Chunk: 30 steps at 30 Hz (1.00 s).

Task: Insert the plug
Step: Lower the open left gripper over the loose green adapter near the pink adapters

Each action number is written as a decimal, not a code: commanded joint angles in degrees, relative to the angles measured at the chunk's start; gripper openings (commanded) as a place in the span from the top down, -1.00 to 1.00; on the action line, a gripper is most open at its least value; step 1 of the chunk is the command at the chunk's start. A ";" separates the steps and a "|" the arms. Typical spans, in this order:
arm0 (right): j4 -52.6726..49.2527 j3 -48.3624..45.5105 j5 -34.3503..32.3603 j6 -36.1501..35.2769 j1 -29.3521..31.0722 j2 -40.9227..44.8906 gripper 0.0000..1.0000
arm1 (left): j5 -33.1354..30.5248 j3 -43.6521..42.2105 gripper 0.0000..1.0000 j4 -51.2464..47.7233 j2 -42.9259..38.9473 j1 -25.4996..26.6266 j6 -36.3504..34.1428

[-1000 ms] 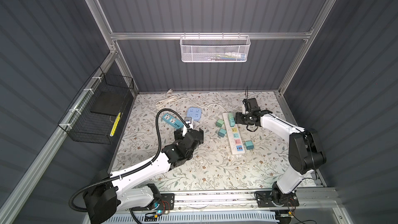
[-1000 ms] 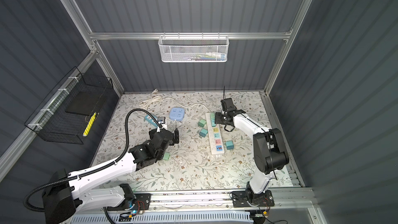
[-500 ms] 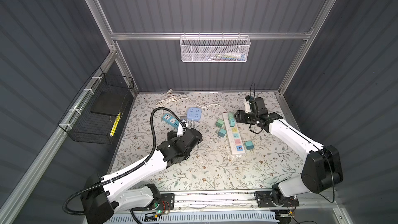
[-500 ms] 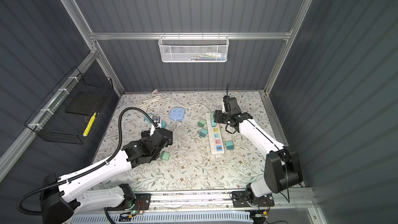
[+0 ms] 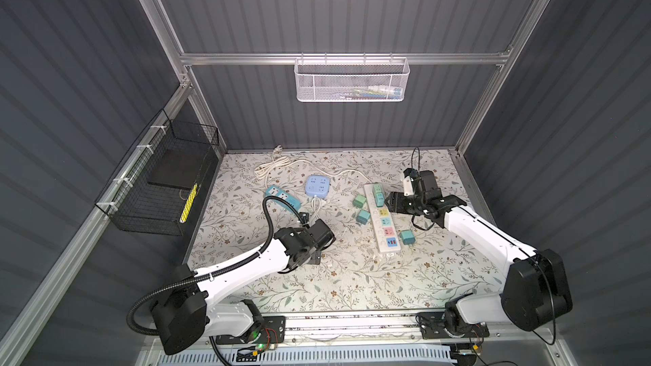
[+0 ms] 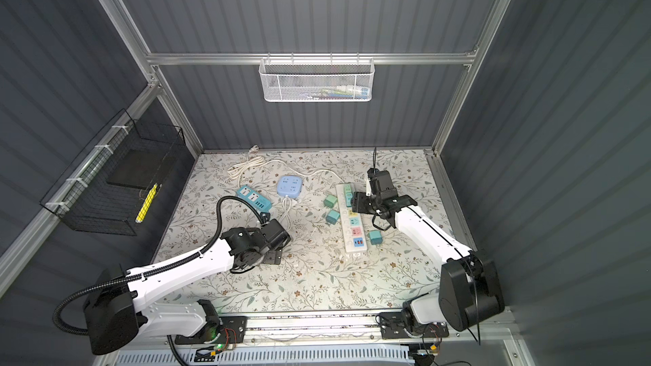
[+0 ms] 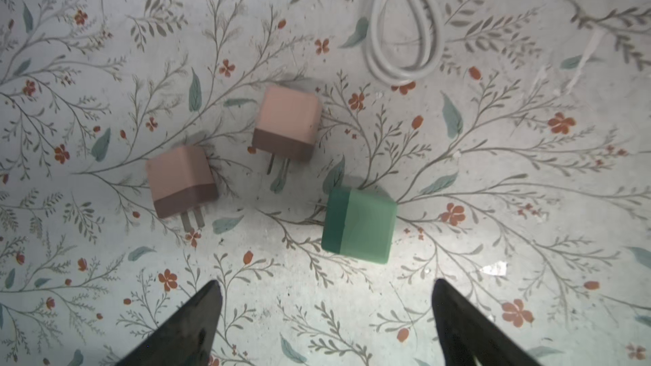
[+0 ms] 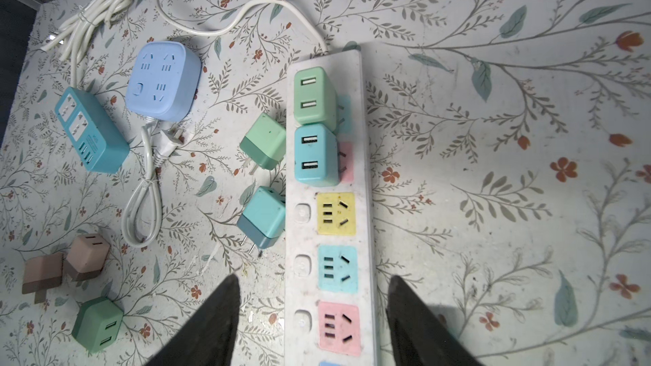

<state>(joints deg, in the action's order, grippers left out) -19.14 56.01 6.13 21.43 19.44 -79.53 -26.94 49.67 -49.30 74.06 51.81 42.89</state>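
Our left gripper (image 7: 326, 283) hangs over the flowered mat (image 7: 105, 276) with its jaws apart and nothing between them. Just ahead of the fingertips, within the span of the opening and clear of both, the dark green plug (image 7: 359, 225) lies on its side. A little farther ahead and off to one side lies the near pink plug (image 7: 179, 181), prongs pointing back toward the jaws. Beyond it the far pink plug (image 7: 287, 123) lies the same way. The three are near each other but not touching. Farthest ahead we see a loop of white cord (image 7: 401, 29).

Our right gripper (image 8: 313, 276) has its jaws apart too. They straddle the white power strip (image 8: 299, 237), one finger on each side, and as far as we can tell neither touches it. Between the fingers sits a pink socket (image 8: 340, 327), level with the fingertips a blue socket (image 8: 338, 269), then a yellow socket (image 8: 336, 213), all three with bare slots. Farther along the strip a blue plug (image 8: 315, 153) and then a light green plug (image 8: 313, 95) stand pushed in, touching each other. Just beside the strip lie a loose blue plug (image 8: 262, 216) and, beyond it, a loose green plug (image 8: 264, 140). Farthest off sit a square blue socket box (image 8: 163, 80), a teal strip (image 8: 91, 130) and a bundled cord (image 8: 88, 12).
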 commanded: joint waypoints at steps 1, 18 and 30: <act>1.66 -1.23 1.07 -0.12 0.11 0.90 -0.34 | 4.92 -1.84 -0.87 1.55 0.07 -2.31 1.05; 3.01 -2.83 0.64 -0.86 0.15 1.85 -0.44 | 19.31 -3.66 -0.87 14.55 10.21 -7.17 -8.07; 3.21 -3.01 0.64 -1.04 0.16 2.05 -0.48 | 26.69 -3.51 -0.71 16.72 8.84 -6.50 -3.37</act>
<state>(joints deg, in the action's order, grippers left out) -16.67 53.67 7.14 20.95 19.46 -78.26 -3.90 46.11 -34.15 84.23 44.97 37.41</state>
